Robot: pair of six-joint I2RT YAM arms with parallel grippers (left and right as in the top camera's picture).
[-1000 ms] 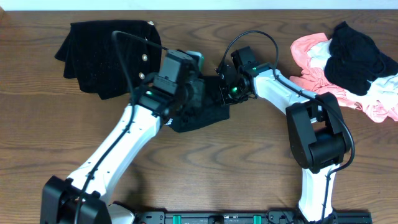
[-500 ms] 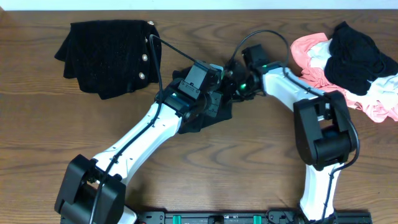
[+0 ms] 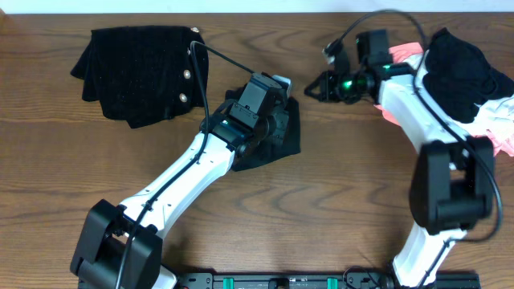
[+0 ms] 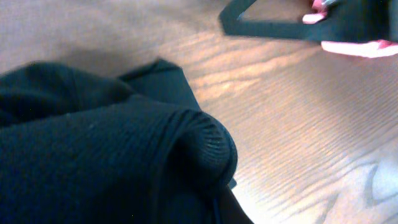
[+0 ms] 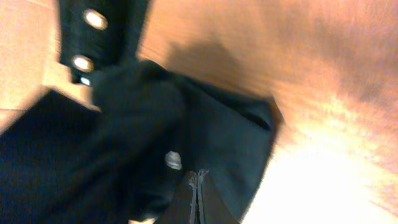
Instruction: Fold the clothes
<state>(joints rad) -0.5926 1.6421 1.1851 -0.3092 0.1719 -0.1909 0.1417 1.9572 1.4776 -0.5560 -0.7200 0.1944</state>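
On the overhead view I have the dark garment (image 3: 287,138) at the centre of the counter (image 3: 345,209), partly under my left arm. It is a bunched heap rather than a flat sheet, with one pointed corner sticking out toward the upper right. In the left wrist view it fills the lower left of the frame, with a thick rolled ridge of ribbed knit right in front of the lens.

The left end effector (image 3: 277,95) is at the garment. Its fingers are hidden by the cloth, so I cannot tell whether they grip. The right end effector (image 3: 315,87) is up and to the right of the garment, apart from it, its fingers pressed together on nothing.

A black buttoned garment (image 3: 140,72) lies at upper left. A pile of pink, white and black clothes (image 3: 462,88) lies at upper right.
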